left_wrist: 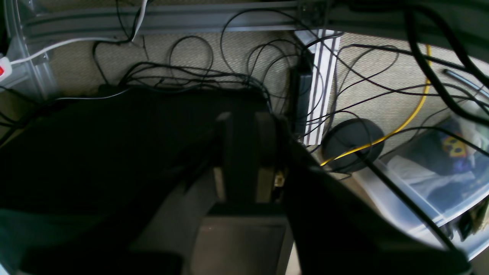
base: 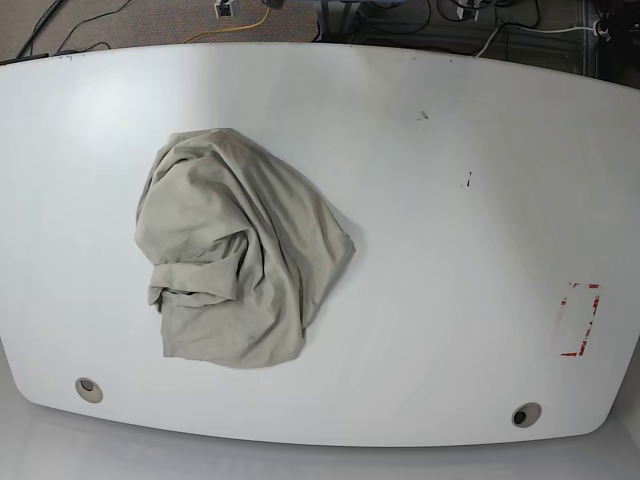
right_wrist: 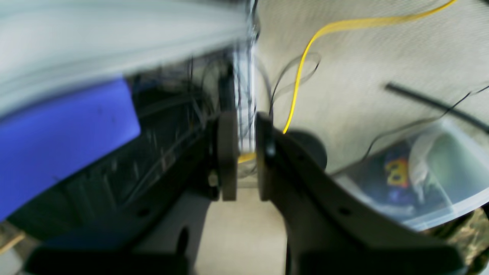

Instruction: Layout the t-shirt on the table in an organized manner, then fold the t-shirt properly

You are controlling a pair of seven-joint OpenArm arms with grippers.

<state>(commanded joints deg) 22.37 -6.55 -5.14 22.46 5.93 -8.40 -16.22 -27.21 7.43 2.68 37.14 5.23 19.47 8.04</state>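
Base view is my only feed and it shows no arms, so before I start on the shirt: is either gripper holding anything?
Observer: The right gripper holds nothing; background shows through the gap between its fingers.
Operator: And the left?
Observer: The left gripper is too dark to tell open from shut; no cloth is visible on it.
Operator: What do they face?
Observer: Both wrist views face carpeted floor, with a yellow cable and a clear plastic bin, not the t-shirt.
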